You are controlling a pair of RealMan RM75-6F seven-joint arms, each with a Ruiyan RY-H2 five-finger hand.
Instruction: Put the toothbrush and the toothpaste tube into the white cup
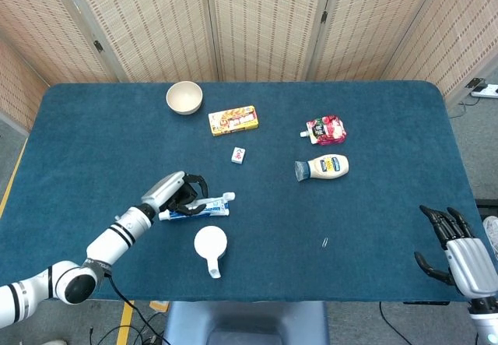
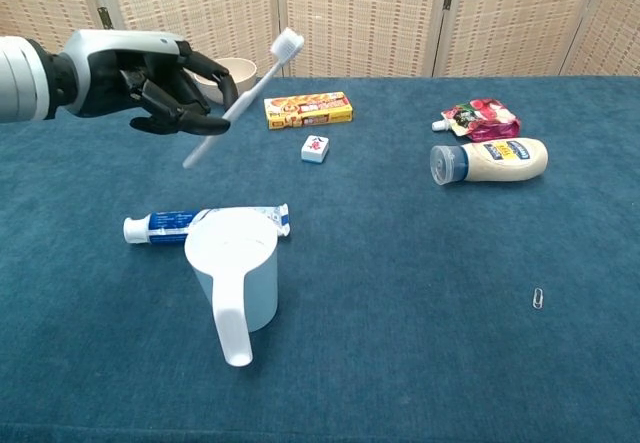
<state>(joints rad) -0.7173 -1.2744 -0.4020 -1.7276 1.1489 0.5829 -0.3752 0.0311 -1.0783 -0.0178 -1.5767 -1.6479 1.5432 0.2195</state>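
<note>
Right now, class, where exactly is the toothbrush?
The toothbrush is off the table, held in the left robot hand on the left of the chest view, tilted with its bristle end up, above the toothpaste tube and white cup.
</note>
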